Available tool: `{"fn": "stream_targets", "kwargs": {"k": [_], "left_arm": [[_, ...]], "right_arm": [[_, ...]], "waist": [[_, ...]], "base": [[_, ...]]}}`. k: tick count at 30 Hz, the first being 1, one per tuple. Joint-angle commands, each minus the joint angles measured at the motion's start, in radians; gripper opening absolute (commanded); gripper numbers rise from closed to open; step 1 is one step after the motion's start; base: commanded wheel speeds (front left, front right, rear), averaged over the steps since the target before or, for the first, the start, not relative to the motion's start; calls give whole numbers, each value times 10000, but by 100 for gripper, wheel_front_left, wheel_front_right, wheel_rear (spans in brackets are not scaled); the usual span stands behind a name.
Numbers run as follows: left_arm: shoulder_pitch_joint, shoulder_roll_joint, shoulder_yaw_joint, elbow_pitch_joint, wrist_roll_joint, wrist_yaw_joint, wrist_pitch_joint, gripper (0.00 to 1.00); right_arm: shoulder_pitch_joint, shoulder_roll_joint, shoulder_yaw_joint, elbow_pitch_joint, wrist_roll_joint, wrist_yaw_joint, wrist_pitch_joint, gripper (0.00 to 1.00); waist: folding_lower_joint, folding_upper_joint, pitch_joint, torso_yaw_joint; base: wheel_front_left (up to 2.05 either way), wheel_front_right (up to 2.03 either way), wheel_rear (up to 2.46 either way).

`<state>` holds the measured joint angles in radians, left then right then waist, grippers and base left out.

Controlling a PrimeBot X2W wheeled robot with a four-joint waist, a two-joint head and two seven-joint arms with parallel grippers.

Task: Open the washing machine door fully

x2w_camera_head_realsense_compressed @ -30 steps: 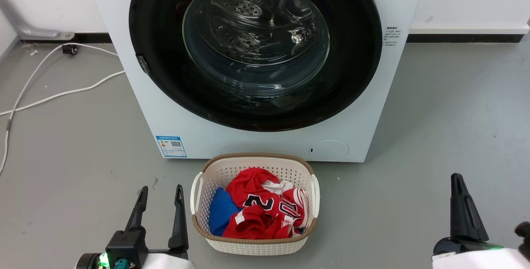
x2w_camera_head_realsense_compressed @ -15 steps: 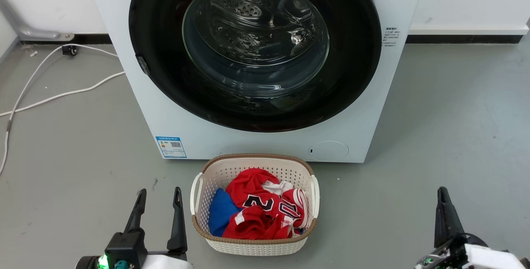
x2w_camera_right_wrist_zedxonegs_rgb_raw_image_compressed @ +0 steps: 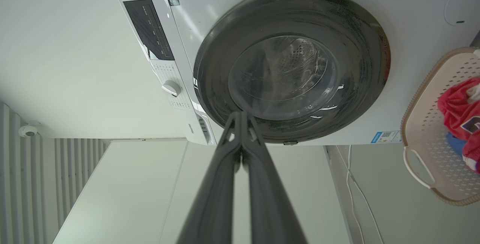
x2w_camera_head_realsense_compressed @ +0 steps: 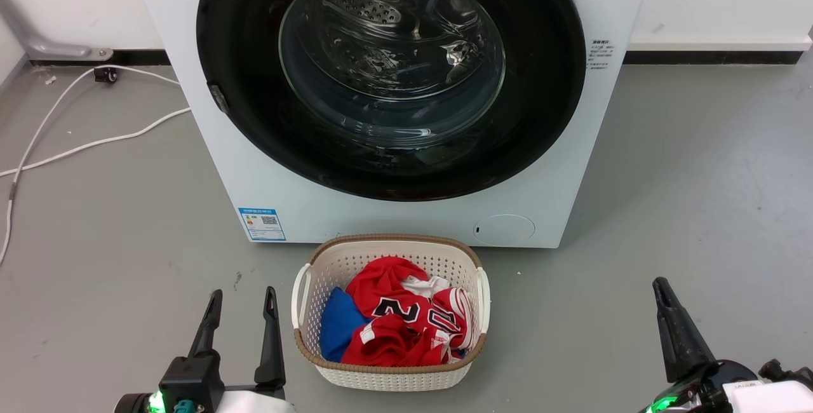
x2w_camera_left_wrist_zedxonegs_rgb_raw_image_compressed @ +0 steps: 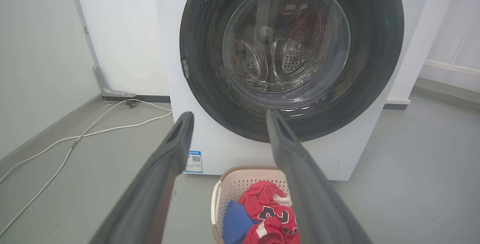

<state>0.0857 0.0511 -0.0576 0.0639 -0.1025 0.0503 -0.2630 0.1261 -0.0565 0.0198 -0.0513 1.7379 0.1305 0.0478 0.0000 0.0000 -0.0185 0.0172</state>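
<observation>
The big white washing machine [x2w_camera_head_realsense_compressed: 394, 222] stands at the top middle of the head view, against a white wall. Its round black washing machine door [x2w_camera_head_realsense_compressed: 390, 76] covers most of the front. The door is closed and sits flat on the machine. Through the clear glass in the middle I can see the shiny drum with its little holes. A small grey catch [x2w_camera_head_realsense_compressed: 218, 96] sits on the left edge of the door. A little blue label [x2w_camera_head_realsense_compressed: 262, 225] is stuck low on the left of the machine's front.

On the grey floor [x2w_camera_head_realsense_compressed: 667, 178], just in front of the machine, sits a white basket [x2w_camera_head_realsense_compressed: 390, 238]. A red shirt [x2w_camera_head_realsense_compressed: 406, 324] and a blue cloth [x2w_camera_head_realsense_compressed: 336, 324] lie inside it. A white cable [x2w_camera_head_realsense_compressed: 95, 143] curls over the floor at the left.

The left gripper [x2w_camera_head_realsense_compressed: 244, 291] is at the lower left, just beside the basket. Its two dark fingers are spread apart, with nothing between them. It is well apart from the door.

The right gripper [x2w_camera_head_realsense_compressed: 660, 284] is at the lower right. In the right wrist view its two fingers are pressed together, and they hold nothing. That view is turned on its side, and the fingers point toward the edge of the door without touching it.
</observation>
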Motion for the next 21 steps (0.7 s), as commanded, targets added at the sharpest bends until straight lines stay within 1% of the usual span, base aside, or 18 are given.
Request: {"fn": "stream_targets", "kwargs": {"k": [1,7,12,16,21], "left_arm": [[39,-10,18,-37,-12,41,-27,100],[56,-10,1,-41,-36,51,-27,100],[-2,-10,-2,-68,26,57,-27,100],[-224,-10,-24,-129,141,-3,-27,100],[-546,-10,-26,-296,207,-19,-27,100]], "right_arm": [[63,32,-46,-29,22,4,49,0],[137,72,-78,69,114,4,301,0],[-64,74,-149,192,376,4,274,0],[-680,67,-766,712,605,4,415,0],[-1884,69,-1880,1256,730,4,796,0]], "waist": [[0,0,-3,5],[0,0,13,-6],[0,0,88,-14],[0,0,300,35],[0,0,811,122]], "base": [[0,0,0],[0,0,0],[0,0,0],[0,0,0],[0,0,0]]}}
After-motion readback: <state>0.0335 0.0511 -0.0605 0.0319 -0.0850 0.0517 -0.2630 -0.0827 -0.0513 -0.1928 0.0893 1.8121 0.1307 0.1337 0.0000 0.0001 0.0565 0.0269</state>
